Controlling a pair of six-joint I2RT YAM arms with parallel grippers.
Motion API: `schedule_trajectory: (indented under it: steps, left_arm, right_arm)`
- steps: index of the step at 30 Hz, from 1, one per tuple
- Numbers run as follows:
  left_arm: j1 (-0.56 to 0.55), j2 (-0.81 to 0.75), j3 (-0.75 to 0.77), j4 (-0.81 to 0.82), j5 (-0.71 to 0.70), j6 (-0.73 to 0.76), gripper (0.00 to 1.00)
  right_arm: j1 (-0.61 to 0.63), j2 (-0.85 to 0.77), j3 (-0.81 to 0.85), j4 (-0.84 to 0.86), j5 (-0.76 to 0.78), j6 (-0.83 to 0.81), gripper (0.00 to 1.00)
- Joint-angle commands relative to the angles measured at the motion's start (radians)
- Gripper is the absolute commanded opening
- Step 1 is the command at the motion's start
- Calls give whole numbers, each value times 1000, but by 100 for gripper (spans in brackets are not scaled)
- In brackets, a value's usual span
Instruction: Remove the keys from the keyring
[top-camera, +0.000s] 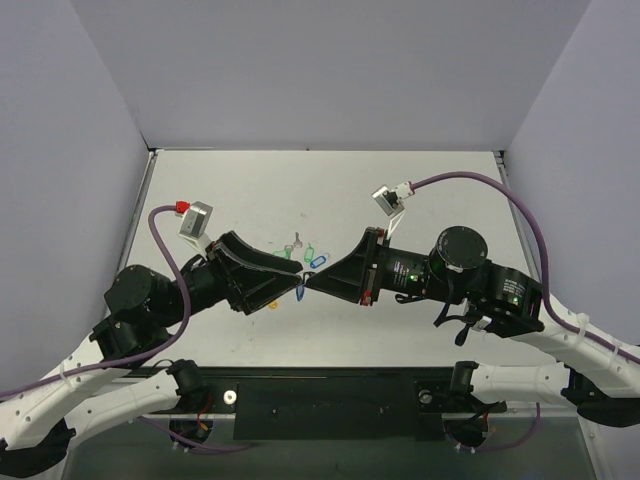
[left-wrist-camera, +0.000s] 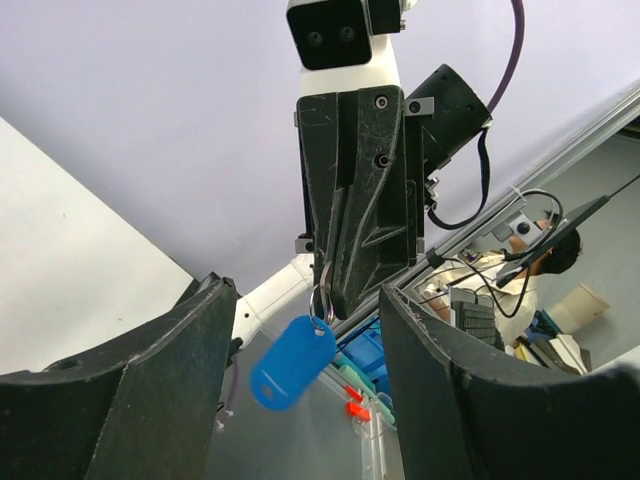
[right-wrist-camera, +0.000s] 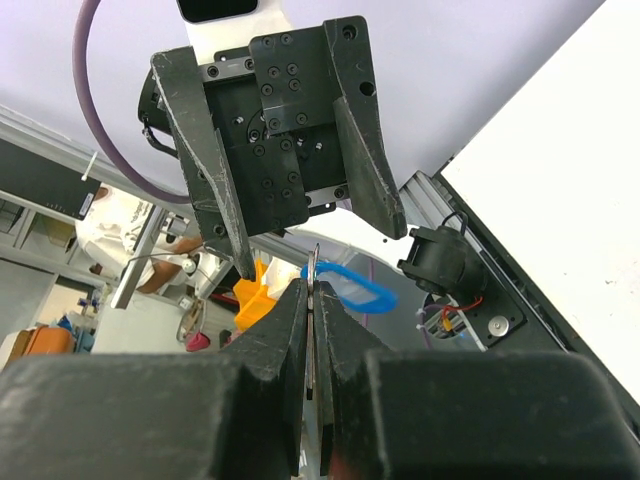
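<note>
The right end effector (right-wrist-camera: 312, 292) is clamped on a thin silver strip seen edge-on, most likely a key (right-wrist-camera: 313, 268), held above the table (top-camera: 420, 180) midway between the two arms. The keyring (left-wrist-camera: 320, 300) and its blue tag (left-wrist-camera: 293, 362) dangle just below the grip. The left end effector (left-wrist-camera: 305, 300) has its fingers apart on either side of the tag, touching nothing. Everything looks light. The key is probably stiff and slick and the ring springy, so the broad plastic tag seems the surest place to hold.
</note>
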Motion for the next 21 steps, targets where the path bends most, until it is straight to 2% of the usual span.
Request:
schedule_trajectory:
  steps: [1, 9, 21]
  left_arm:
    - [-6, -2, -11, 119, 23, -28, 67]
    - [-6, 0, -31, 143, 23, -48, 58]
    - [-6, 20, -32, 157, 56, -60, 49]
  right_arm:
    - [-5, -19, -6, 72, 22, 4, 0]
    - [-5, -37, -15, 74, 37, -2, 0]
    - [-5, -53, -25, 81, 54, -2, 0]
